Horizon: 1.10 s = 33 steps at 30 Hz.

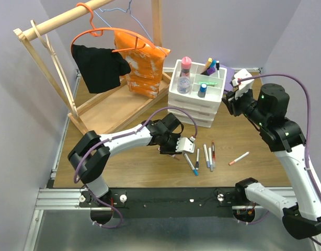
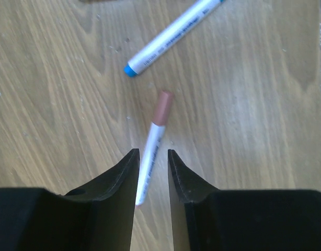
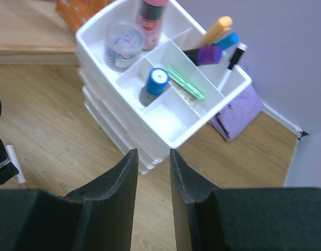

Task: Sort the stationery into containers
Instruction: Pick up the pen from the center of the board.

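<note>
Jaws of the left gripper [image 2: 152, 151] straddle a thin white pen with a brownish-pink cap [image 2: 156, 133] that lies on the wooden table [image 2: 61, 94]; I cannot tell whether they pinch it. The right gripper [image 3: 153, 151] hangs narrowly parted and empty beside the white plastic divided tray [image 3: 163, 121], which holds bottles and markers.

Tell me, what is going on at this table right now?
Two robot arms are sorting stationery into a white divided tray. The left arm is low over the table, its jaws either side of a brown-capped pen, not yet clamped. The right arm hovers near the tray with open, empty jaws. Several pens lie loose on the table; a blue-capped bottle and others already sit in the tray.
</note>
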Each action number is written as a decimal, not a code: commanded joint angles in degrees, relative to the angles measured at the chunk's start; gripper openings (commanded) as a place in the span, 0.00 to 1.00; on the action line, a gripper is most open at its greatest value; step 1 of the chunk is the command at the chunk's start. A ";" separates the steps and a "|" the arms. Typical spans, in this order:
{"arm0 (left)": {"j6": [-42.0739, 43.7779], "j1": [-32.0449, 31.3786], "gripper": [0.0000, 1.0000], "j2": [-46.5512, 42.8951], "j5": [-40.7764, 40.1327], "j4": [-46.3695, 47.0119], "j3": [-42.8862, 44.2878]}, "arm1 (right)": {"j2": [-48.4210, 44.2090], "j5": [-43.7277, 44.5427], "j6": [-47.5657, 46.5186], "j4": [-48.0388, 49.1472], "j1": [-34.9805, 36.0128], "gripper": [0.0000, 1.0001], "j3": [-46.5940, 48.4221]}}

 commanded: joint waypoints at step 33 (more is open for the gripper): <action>-3.38 -5.54 0.00 6.55 -4.36 -5.07 3.82 | -7.17 9.80 2.83 2.98 -5.22 0.38 -4.52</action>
